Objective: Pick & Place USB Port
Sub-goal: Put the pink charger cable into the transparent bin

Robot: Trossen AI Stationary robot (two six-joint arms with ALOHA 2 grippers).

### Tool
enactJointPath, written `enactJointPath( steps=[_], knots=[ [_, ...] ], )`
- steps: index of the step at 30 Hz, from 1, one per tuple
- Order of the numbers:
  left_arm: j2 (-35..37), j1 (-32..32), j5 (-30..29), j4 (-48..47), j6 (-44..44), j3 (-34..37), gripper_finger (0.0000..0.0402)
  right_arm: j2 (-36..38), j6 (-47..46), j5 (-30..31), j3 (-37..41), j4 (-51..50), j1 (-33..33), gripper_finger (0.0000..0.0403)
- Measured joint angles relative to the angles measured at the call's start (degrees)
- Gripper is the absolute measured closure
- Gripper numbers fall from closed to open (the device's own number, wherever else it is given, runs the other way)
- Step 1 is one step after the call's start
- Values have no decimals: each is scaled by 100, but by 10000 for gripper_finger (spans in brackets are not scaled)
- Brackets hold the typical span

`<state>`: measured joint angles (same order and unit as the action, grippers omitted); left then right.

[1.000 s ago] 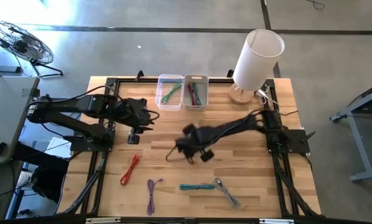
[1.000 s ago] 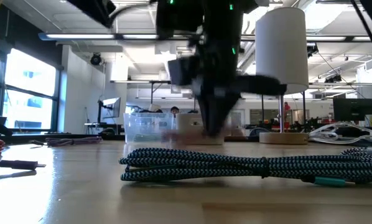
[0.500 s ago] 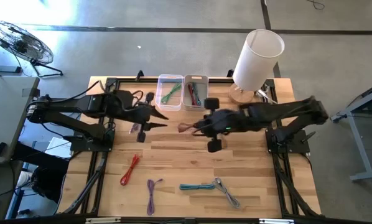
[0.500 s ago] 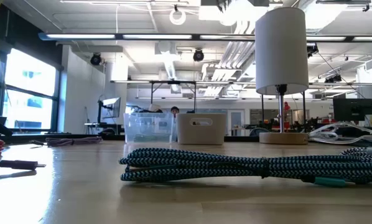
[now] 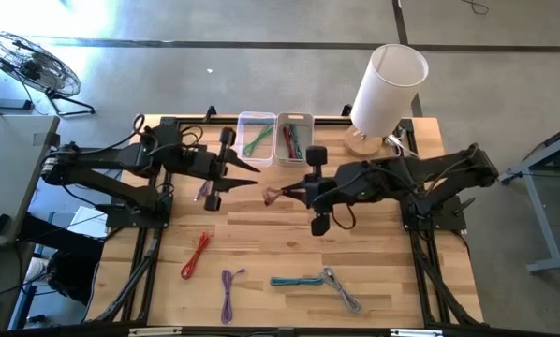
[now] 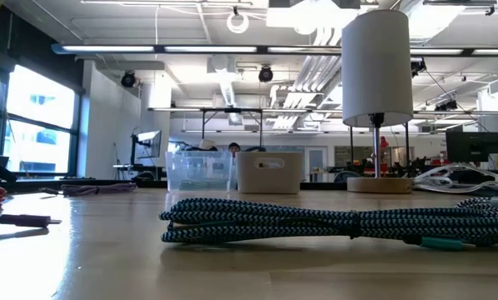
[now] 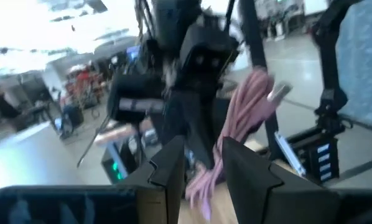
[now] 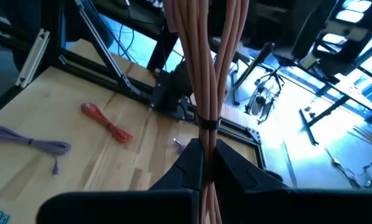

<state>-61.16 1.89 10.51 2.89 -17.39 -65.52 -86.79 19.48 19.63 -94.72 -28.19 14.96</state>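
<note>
The right gripper (image 5: 292, 195) pinches a bundled pink cable (image 8: 204, 68), held above the counter (image 5: 374, 253) just in front of the two bins (image 5: 275, 138). Facing it, the left gripper (image 5: 247, 173) has its fingers spread, tips near the cable's end.

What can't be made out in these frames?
- Low view: both arms out of frame; teal braided cable cut off at right.
- Left wrist view: blurred; left gripper near pink cable, contact unclear.
- High view: right gripper grip unclear.
</note>
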Motion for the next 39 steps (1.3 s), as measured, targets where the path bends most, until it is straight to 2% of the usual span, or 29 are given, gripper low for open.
enactJointPath(
  steps=[13, 25, 35, 39],
  knots=[
    [-438, 0, 435, 167, -35, 3, 293, -1, 204, -114, -4, 200, -74, 395],
    [-486, 0, 393, 351, -90, -2, 200, -1, 290, -120, -4, 215, -117, 395],
    [-486, 0, 430, 653, -97, -4, 196, -27, 188, -393, -11, 407, -466, 395],
    [-537, 0, 428, 637, -96, -4, 196, -112, 180, -688, -15, 506, -595, 395]
  ],
)
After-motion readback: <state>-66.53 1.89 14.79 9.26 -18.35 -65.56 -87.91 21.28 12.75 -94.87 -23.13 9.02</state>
